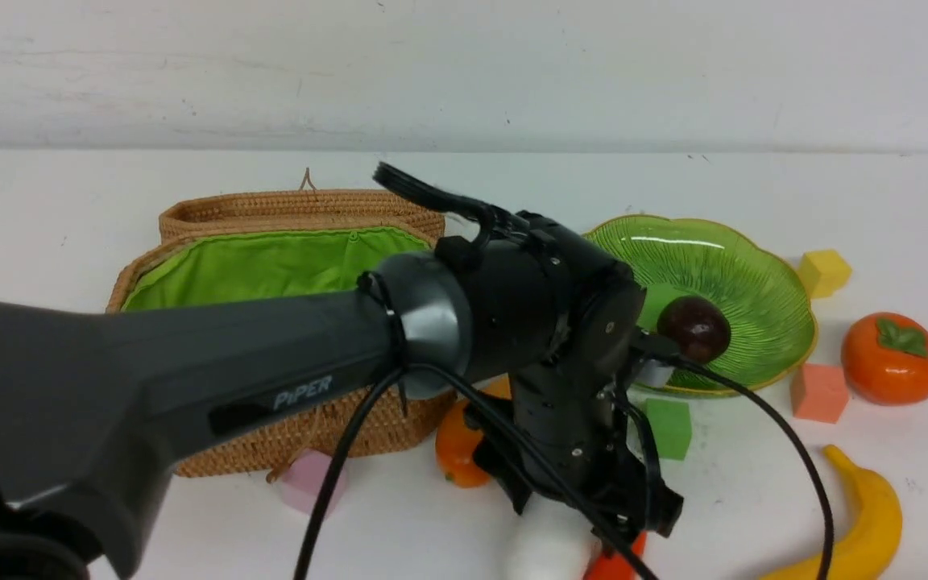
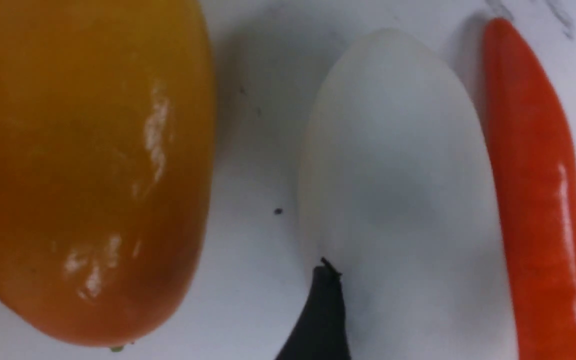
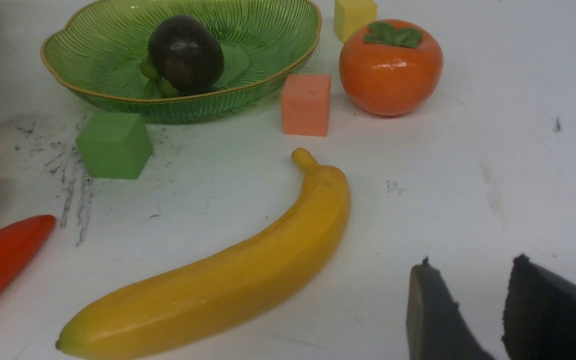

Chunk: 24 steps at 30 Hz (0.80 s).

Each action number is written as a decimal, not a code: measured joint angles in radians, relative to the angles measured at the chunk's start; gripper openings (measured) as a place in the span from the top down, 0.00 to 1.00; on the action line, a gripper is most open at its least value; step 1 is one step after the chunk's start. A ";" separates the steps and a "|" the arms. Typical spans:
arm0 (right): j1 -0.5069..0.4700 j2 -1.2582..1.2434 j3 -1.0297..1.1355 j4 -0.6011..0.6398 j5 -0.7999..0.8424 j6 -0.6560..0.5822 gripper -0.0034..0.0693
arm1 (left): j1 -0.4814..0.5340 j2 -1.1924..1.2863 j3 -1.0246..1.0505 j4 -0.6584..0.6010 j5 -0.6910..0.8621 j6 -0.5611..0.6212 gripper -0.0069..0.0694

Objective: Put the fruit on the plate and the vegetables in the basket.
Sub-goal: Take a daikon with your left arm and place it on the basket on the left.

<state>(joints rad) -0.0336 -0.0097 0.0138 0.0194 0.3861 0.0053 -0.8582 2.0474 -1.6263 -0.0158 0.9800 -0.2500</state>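
In the plate [image 1: 754, 266], lying on its side, only the mangosteen [image 1: 693, 329]. Outside it on the tabletop [image 1: 875, 209]: to the right of the plate the persimmon [image 1: 892, 358], near the front right the banana [image 1: 867, 524], and just in front of the right end of the basket [image 1: 254, 447] the mango [image 1: 457, 451]. Near the mango the white radish [image 2: 398, 175], and just beside it, on its other side, the chili pepper. Basket lid standing open behind, green lining showing, lower inside hidden. Across the basket front, from the lower left, the left arm [image 1: 190, 370] stretched out, wrist bent steeply down above the radish. Under it the left tool [image 2: 460, 270] spread wide, one finger [image 2: 320, 310] at the radish edge on the mango side, the other beyond the chili pepper, nothing gripped. Low over the tabletop near the banana, the right tool [image 3: 473, 262] partly apart, only bare tabletop between its fingers. Around the plate a yellow cube [image 1: 824, 272], a salmon cube [image 1: 818, 392] and a green cube [image 1: 668, 427]; at the basket foot a pink cube [image 1: 311, 481].
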 joint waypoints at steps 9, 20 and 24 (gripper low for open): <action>0.000 0.000 0.000 0.000 0.000 0.000 0.62 | 0.000 0.032 0.000 0.016 -0.012 -0.013 0.23; 0.000 0.000 0.000 0.000 0.000 0.000 0.62 | 0.000 0.037 -0.073 0.091 0.151 -0.014 0.40; 0.000 0.000 0.000 0.000 0.000 0.000 0.62 | 0.000 -0.009 -0.106 0.099 0.185 0.000 0.85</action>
<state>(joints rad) -0.0336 -0.0097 0.0138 0.0194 0.3861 0.0053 -0.8578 2.0386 -1.7318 0.0831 1.1654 -0.2504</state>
